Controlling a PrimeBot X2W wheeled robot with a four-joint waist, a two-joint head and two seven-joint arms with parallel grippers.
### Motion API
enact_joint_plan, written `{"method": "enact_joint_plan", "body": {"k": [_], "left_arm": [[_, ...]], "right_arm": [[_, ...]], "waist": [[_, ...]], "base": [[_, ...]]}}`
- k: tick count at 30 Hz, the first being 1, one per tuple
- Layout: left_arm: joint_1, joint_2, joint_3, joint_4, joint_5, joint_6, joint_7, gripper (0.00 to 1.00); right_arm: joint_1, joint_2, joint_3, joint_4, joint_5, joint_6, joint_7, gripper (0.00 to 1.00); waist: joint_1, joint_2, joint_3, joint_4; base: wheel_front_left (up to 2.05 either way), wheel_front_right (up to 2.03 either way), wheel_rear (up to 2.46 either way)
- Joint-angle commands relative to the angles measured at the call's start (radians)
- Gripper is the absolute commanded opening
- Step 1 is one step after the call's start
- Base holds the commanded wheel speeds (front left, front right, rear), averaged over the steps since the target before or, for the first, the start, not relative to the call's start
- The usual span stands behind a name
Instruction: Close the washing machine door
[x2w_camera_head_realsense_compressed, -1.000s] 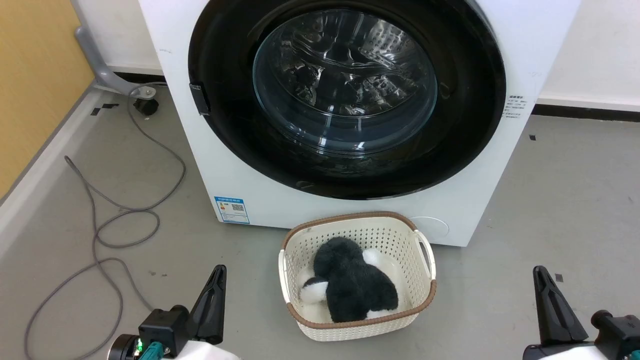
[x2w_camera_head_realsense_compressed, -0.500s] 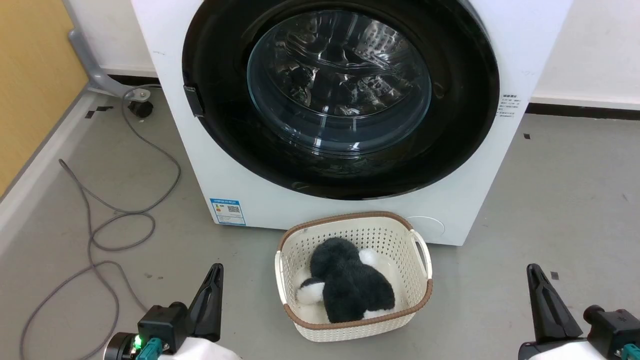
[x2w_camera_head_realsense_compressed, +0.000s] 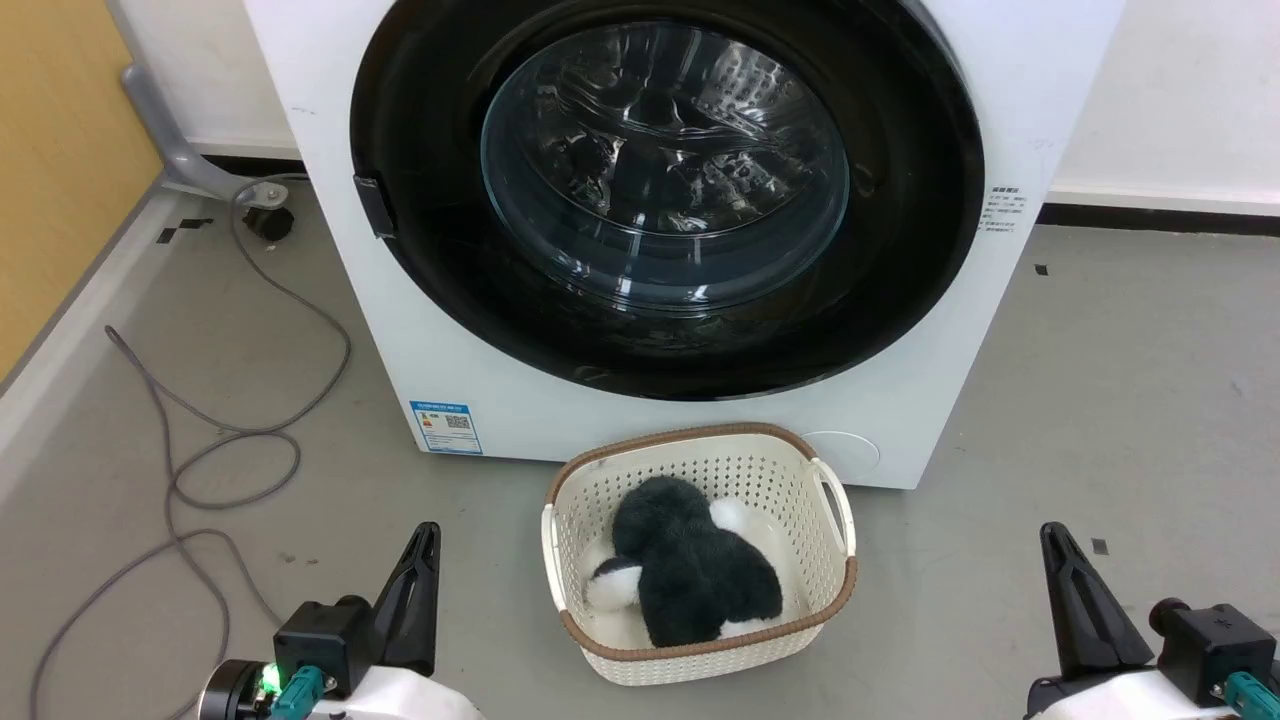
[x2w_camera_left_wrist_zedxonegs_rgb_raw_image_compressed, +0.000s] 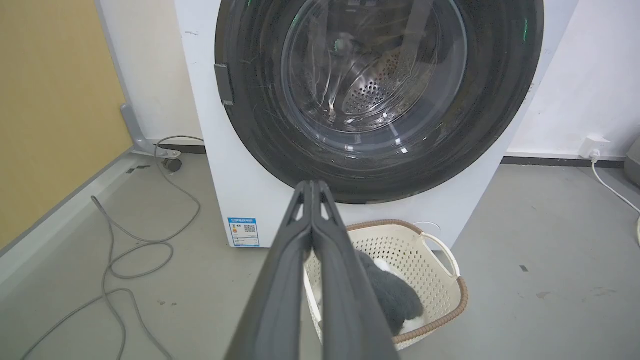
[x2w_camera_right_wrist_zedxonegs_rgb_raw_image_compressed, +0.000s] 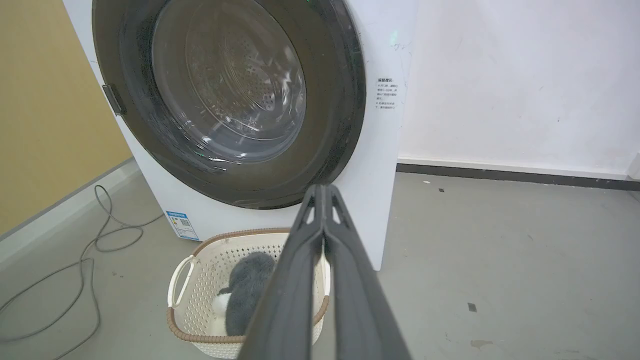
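Your left hand (x2w_camera_left_wrist_zedxonegs_rgb_raw_image_compressed: 311, 186) and right hand (x2w_camera_right_wrist_zedxonegs_rgb_raw_image_compressed: 324, 189) are pinched together, empty; the washing machine door (x2w_camera_head_realsense_compressed: 665, 190) sits flush on the washing machine (x2w_camera_head_realsense_compressed: 700, 440).

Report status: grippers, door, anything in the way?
Left gripper and right gripper: jaws shut, empty. Washing machine door flush on the washing machine, looks closed. Basket sits in front, below the door.
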Motion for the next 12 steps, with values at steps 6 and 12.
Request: {"method": "enact_joint_plan", "body": {"k": [6, 12], "left_arm": [[-0.015, 0.000, 0.008, -0.011, 0.016, 0.009, 0.016, 0.00], [-0.017, 0.000, 0.012, -0.018, 0.024, 0.014, 0.028, 0.00]], "right_arm": [[-0.025, 0.006, 0.007, -0.007, -0.016, 0.000, 0.013, 0.00], [-0.031, 0.007, 0.011, -0.009, -0.025, 0.000, 0.025, 0.00]], "waist": [[-0.0001, -0.0001, -0.001, -0.005], [-0.0001, -0.0001, -0.002, -0.011]], "base": [[0.00, 0.00, 0.00], [0.00, 0.00, 0.00]]}}
